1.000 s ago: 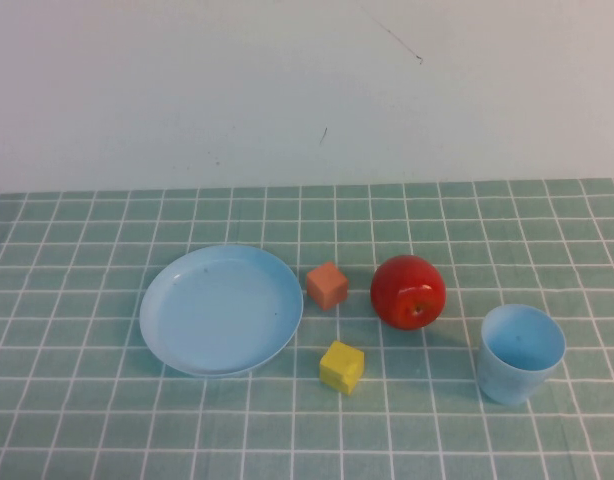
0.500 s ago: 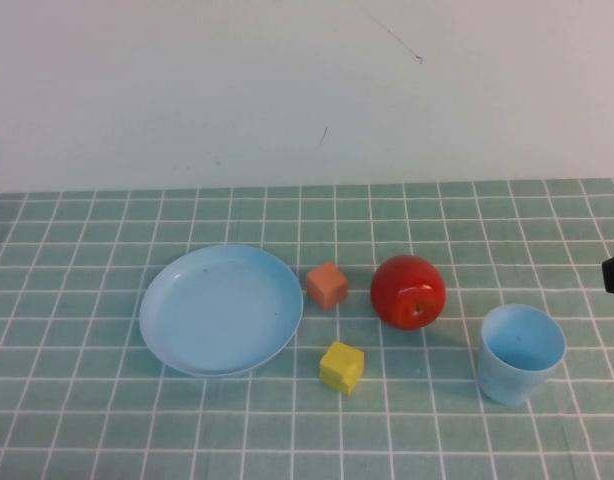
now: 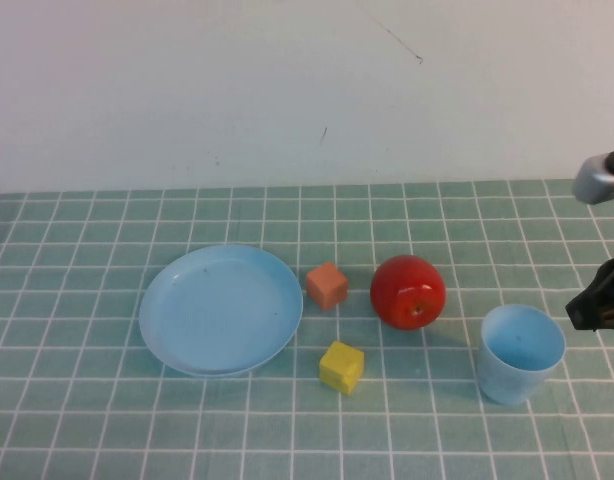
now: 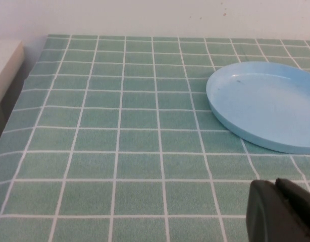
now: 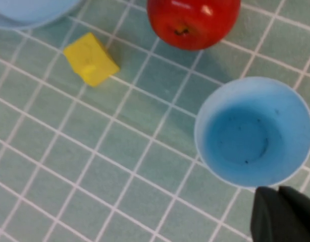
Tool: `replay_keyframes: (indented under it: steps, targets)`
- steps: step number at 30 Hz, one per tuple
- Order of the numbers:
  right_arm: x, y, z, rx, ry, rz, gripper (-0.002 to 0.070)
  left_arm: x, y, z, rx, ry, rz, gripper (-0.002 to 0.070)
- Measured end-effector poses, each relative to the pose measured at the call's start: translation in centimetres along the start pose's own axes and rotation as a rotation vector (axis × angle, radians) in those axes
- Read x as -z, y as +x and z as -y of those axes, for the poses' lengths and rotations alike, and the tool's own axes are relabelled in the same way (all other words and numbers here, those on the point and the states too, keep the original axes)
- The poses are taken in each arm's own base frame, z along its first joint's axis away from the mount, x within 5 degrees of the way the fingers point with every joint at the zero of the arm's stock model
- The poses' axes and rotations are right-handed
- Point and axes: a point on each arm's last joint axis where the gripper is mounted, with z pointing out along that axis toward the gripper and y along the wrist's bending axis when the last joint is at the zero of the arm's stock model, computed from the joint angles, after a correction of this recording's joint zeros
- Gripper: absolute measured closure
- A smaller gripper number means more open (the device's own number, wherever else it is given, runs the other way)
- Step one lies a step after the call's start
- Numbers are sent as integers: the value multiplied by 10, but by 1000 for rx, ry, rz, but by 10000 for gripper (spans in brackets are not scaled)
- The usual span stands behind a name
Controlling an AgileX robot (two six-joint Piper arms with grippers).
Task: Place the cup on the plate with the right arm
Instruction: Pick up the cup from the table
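Logged yellow cube [image 3: 341, 367] nearest the camera on the green checked cloth [image 3: 87, 420], just in front of the gap between plate and apple. Logged the cup [image 3: 521, 352] next, far right side of the cloth, upright, mouth up, empty inside, standing free with nothing around it. Confirmed in the right wrist view: cup [image 5: 253, 133] seen from above, open rim whole, yellow cube [image 5: 90, 59] well apart from it, apple [image 5: 193, 20] near but not touching.

Spotted right gripper [image 3: 599, 305] at the right edge of the high view, just beside the cup's rim on its outer side, slightly farther back, not touching it. Same gripper [image 5: 283, 214] seen as a dark tip close to the cup's rim in the right wrist view. Could not tell how far open it was; held nothing, cup clear of it.

Marked the plate [image 3: 221, 309] left of centre, flat on the cloth, bare, well apart from the cup. Marked red apple [image 3: 408, 291] between plate and cup, stem dimple facing the camera. Marked orange cube [image 3: 327, 285] just beside the plate's right rim, between plate and apple, a little farther back than the yellow one.

Noted grey-silver link [image 3: 599, 180] of the right arm higher up at the right edge, above the gripper.

Found left gripper [image 4: 281, 214] only in the left wrist view, dark tip well above the cloth, near the plate [image 4: 266, 103] rim but apart from it. Could not tell its opening either; nothing in it
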Motion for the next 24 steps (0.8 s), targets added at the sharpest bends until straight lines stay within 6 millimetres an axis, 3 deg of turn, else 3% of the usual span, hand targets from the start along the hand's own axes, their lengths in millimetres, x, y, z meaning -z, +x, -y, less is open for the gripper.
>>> replay_keyframes:
  steps: [9, 11, 17, 20, 24]
  targets:
    - [-25, -29, -18, 64, 99, -129, 656, 0, 0, 0, 0, 0, 0, 678]
    - [-30, -35, -16, 74, 113, -145, 608, 0, 0, 0, 0, 0, 0, 678]
    - [-39, -48, -8, 94, 184, -162, 349, 0, 0, 0, 0, 0, 0, 678]
    - [-46, -49, -2, 121, 223, -190, 305, 0, 0, 0, 0, 0, 0, 678]
    - [-61, -47, 5, 144, 255, -246, 297, 0, 0, 0, -2, 0, 0, 678]
